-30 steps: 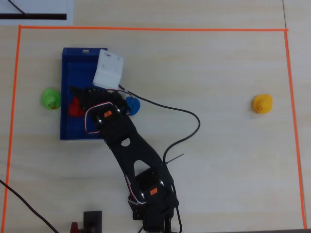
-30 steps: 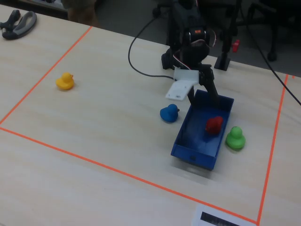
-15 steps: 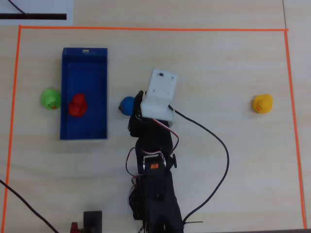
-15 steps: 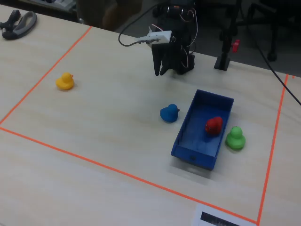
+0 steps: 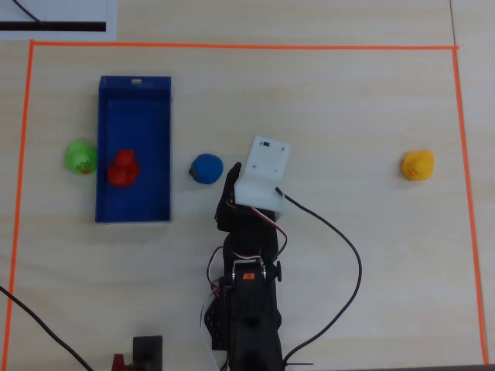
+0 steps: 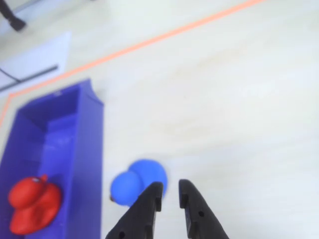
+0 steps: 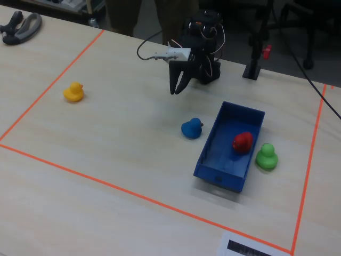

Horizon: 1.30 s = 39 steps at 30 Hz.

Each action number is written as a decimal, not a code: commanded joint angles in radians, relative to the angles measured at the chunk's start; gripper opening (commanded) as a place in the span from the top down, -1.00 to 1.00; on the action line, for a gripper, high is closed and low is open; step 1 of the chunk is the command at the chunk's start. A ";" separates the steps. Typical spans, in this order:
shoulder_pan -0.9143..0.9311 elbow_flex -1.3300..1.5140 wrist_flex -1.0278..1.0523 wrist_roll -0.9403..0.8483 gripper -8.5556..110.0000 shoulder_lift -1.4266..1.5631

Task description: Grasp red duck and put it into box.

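The red duck (image 5: 122,168) (image 6: 34,203) (image 7: 242,142) lies inside the box, a long dark blue tray (image 5: 133,81) (image 6: 84,164) (image 7: 224,178), near its middle. Nothing touches the duck. My gripper (image 5: 230,183) (image 6: 169,188) (image 7: 176,90) hangs above bare table, outside the box and just right of a blue duck in the overhead view. Its two black fingers stand a narrow gap apart, with nothing between them.
A blue duck (image 5: 206,168) (image 6: 139,180) (image 7: 191,128) sits on the table just outside the box's long wall. A green duck (image 5: 80,157) (image 7: 266,156) sits against the opposite wall. A yellow duck (image 5: 418,165) (image 7: 73,92) stands far off. Orange tape (image 5: 232,46) frames the workspace.
The arm has drawn back from over the box toward its base, leaving the red duck in the box. The gripper now hangs beside the blue duck.
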 commanded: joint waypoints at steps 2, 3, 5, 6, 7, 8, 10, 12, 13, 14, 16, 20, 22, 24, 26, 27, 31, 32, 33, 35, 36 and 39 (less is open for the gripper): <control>-0.008 0.054 -0.020 -0.006 0.86 0.006; -0.012 0.075 -0.011 -0.009 0.86 0.006; -0.023 0.118 0.012 -0.012 0.86 0.006; -0.032 0.118 0.063 -0.006 0.86 0.008; -0.049 0.118 0.109 -0.003 0.86 0.008; -0.064 0.118 0.143 0.003 0.86 0.008; -0.092 0.118 0.204 0.011 0.86 0.008; -0.104 0.118 0.267 0.011 0.86 0.008; -0.104 0.118 0.302 0.003 0.86 0.008; -0.104 0.118 0.345 -0.002 0.86 0.008; -0.104 0.118 0.439 -0.028 0.85 0.008; -0.104 0.118 0.565 -0.049 0.85 0.008; -0.103 0.120 0.565 -0.029 0.85 0.008; -0.092 0.120 0.565 -0.023 0.85 0.008; -0.084 0.120 0.565 -0.021 0.85 0.008; -0.084 0.120 0.565 -0.021 0.84 0.008; -0.084 0.120 0.565 -0.023 0.79 0.008; -0.084 0.120 0.565 -0.023 0.79 0.008; -0.084 0.120 0.565 -0.023 0.79 0.008; -0.084 0.120 0.565 -0.023 0.79 0.008; -0.084 0.120 0.565 -0.023 0.79 0.008; -0.084 0.120 0.565 -0.023 0.79 0.008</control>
